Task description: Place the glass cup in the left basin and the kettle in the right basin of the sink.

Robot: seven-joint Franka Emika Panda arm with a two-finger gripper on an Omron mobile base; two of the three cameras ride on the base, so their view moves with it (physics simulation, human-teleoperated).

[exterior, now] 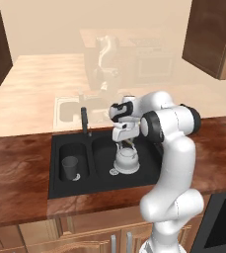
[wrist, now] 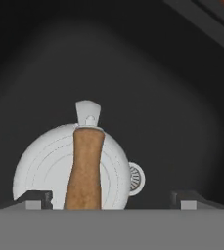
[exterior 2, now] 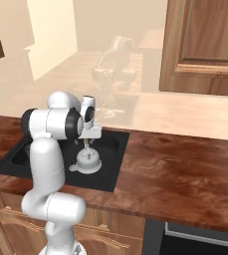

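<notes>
Both jobs look done: the kettle (exterior: 126, 161) sits in the right basin (exterior: 147, 168) just below the released claw (exterior: 126, 144), glass cup (exterior: 70, 167) off in the left basin (exterior: 84, 163)

Kettle (exterior 2: 88, 162) upright in right basin (exterior 2: 116, 154) of sink (exterior 2: 60, 183), gripper (exterior 2: 87, 144) just above handle.

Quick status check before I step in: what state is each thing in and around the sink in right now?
glass cup: upright in the left basin.
kettle: upright on the floor of the right basin, handle on top.
gripper: open just above the kettle, fingers either side of the handle, not touching it.
faucet: upright behind the basins, no water running.
</notes>
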